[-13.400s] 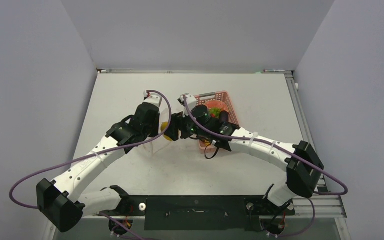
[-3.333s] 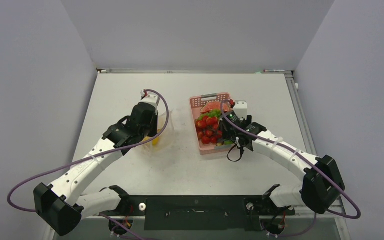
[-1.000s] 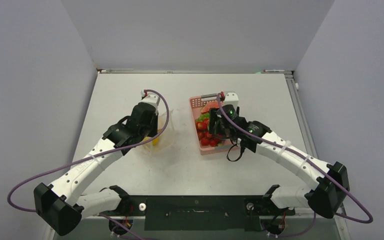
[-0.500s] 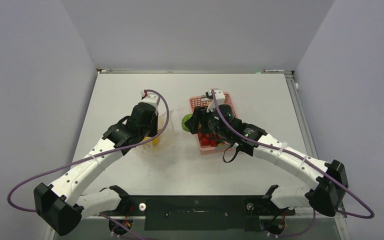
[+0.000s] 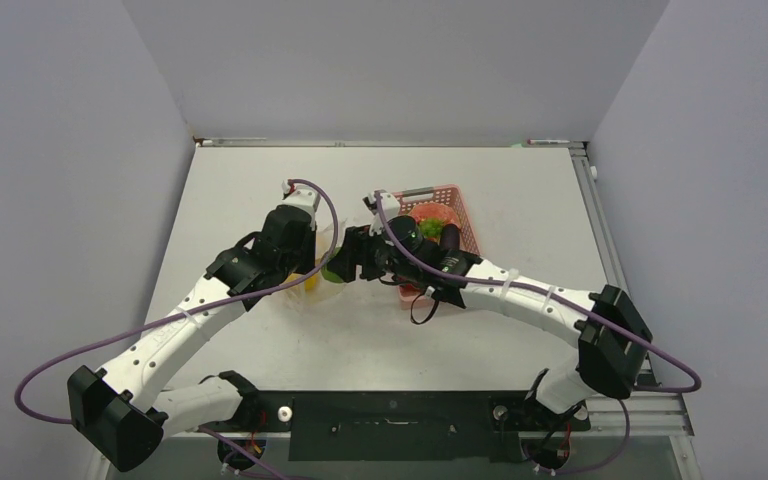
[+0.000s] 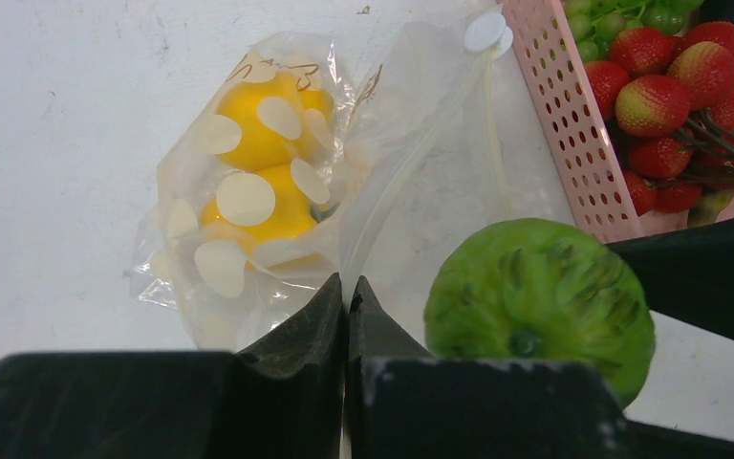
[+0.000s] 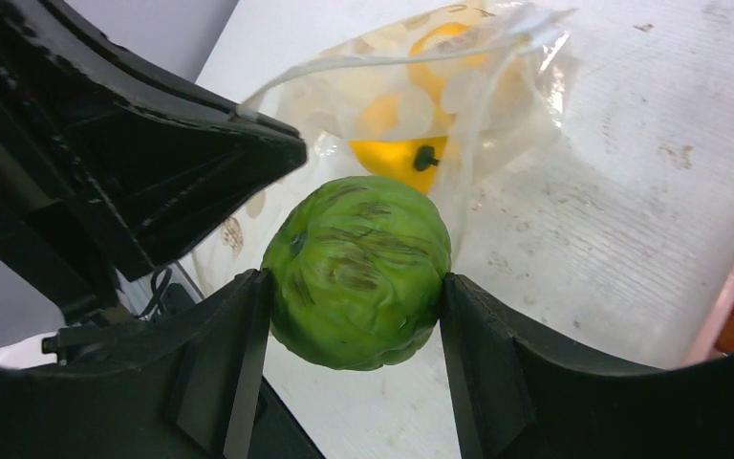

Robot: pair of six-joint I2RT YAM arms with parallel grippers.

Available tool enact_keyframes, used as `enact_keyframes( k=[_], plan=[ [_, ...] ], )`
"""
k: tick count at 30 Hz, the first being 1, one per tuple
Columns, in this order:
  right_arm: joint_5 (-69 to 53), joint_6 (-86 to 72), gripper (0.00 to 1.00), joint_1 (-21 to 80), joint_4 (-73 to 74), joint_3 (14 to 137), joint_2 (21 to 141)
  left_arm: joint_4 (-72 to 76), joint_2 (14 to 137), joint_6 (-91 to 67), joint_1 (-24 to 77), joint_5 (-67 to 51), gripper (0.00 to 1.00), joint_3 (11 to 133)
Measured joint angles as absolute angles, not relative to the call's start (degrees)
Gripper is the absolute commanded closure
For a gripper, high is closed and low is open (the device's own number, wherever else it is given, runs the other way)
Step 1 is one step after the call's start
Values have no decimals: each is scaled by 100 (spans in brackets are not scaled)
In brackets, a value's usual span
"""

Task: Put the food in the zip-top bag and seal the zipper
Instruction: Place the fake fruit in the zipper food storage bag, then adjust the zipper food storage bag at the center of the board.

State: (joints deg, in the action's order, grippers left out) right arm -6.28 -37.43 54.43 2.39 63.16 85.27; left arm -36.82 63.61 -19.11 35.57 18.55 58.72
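The clear zip-top bag [image 6: 382,124] lies on the table with yellow food [image 6: 258,172] inside. My left gripper [image 6: 347,287] is shut on the bag's mouth edge and holds it up; the zipper [image 6: 420,153] runs away from its tips. My right gripper [image 7: 354,279] is shut on the green lime-like piece [image 7: 356,273], which hangs just in front of the bag's mouth [image 7: 392,59]. In the top view the green piece [image 5: 335,270] sits between the two grippers, right beside the left gripper [image 5: 310,262]. A cluster of red food [image 6: 669,96] stays in the basket.
The pink slotted basket [image 5: 450,200] stands just right of the bag, its wall [image 6: 573,124] close to the bag's mouth. Green grapes [image 6: 621,14] lie in it too. My right arm reaches across the basket's near side.
My right gripper has carried the green piece out of the basket and leftwards to the bag's mouth. The left arm and the bag have not moved.
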Motion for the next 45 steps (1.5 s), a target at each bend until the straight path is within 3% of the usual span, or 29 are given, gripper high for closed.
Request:
enact_keyframes(
  k=[7, 11, 15, 20, 23, 30, 45],
  plan=[
    [-646, -3763, 67, 5645, 47, 6700, 8960, -3708, 6361, -1894, 3546, 1890, 100, 5872],
    [-639, -3785, 60, 5671, 19, 6803, 9308, -3699, 6359, -1892, 3546, 1898, 100, 5872],
    [-683, -3811, 45, 5673, -3, 6823, 9596, -3701, 6359, -1892, 3553, 1861, 100, 5872],
    [-694, -3817, 17, 5673, -1, 6855, 9677, -3701, 6359, -1894, 3553, 1857, 100, 5872],
    [-690, -3798, 8, 5673, -3, 6897, 9675, -3699, 6359, -1894, 3553, 1852, 100, 5872],
    [-556, -3680, 6, 5673, 54, 6904, 9605, -3701, 6359, -1894, 3553, 1831, 100, 5872],
    [515, -3511, 15, 5673, 604, 6713, 8875, -3701, 6359, -1894, 3553, 1813, 100, 5872]
  ],
)
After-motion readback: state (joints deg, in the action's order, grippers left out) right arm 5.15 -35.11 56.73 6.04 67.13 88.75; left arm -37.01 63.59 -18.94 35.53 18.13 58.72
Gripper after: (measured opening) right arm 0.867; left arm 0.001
